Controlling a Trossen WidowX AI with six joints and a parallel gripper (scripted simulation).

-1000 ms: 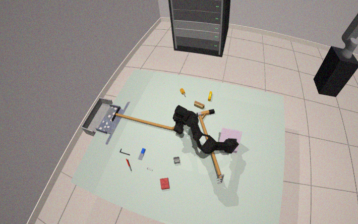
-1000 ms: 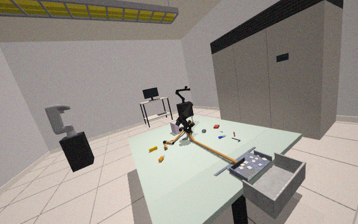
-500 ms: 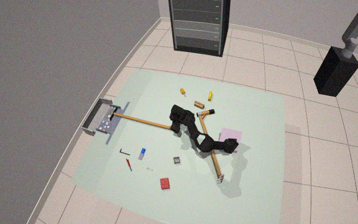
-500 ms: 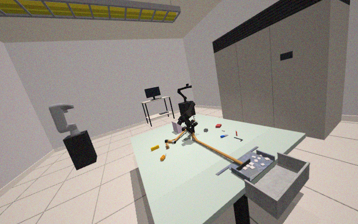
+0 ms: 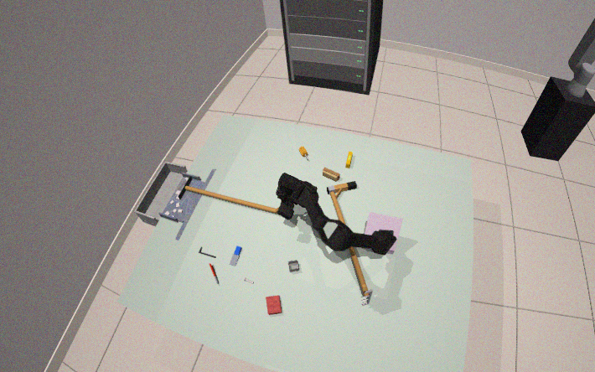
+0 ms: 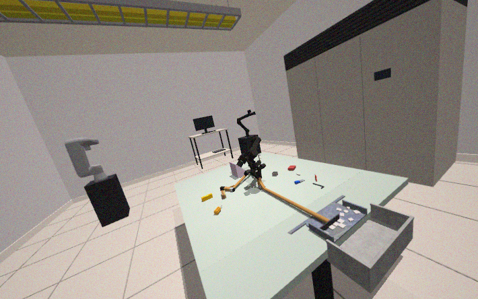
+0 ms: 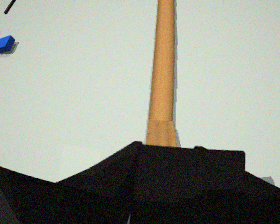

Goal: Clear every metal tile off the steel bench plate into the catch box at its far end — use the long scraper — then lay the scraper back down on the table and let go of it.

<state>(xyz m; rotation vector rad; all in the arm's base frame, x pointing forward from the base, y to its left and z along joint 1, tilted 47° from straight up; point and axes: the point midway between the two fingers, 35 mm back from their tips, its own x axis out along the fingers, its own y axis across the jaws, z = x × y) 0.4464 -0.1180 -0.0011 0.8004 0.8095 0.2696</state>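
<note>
My gripper (image 5: 283, 212) (image 6: 260, 182) is shut on the near end of the long scraper's wooden handle (image 5: 235, 200) (image 6: 289, 201) (image 7: 163, 65); the fingertips are hidden in the wrist view. The scraper's dark blade (image 5: 182, 190) (image 6: 330, 221) is over the steel bench plate (image 5: 193, 200) (image 6: 332, 212), towards one side wall. Several pale metal tiles (image 5: 173, 203) (image 6: 341, 214) are on the plate, some close in front of the blade. The grey catch box (image 5: 158, 196) (image 6: 369, 237) stands at the plate's far end, and no tiles show inside it.
A second long-handled tool (image 5: 359, 267) lies under the arm, by a hammer-like head (image 5: 344, 187). A wooden block (image 5: 330, 173), yellow block (image 5: 349, 159) and orange item (image 5: 302, 151) lie to one side. A blue item (image 5: 237, 251) (image 7: 3, 45), red block (image 5: 273, 305) and grey block (image 5: 293, 266) lie to the other.
</note>
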